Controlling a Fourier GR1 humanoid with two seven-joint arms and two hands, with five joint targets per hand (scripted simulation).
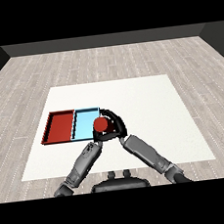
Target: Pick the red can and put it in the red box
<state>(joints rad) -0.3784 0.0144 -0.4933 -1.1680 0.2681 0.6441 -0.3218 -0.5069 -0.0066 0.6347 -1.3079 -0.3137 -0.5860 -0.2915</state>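
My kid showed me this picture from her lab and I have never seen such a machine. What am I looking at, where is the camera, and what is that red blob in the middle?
The picture is taken from the robot's head, looking down and forward across a white table. The two grey bars coming in from the lower corners are its forearms, each ending in a black hand.

On the table lie two shallow trays side by side: a red tray on the left and a light blue tray next to it.

The red blob is a red can. The right hand curls round it, at the near right corner of the blue tray. The left hand is close beside the can; whether it touches it I cannot tell. The can is not yet in the red tray.
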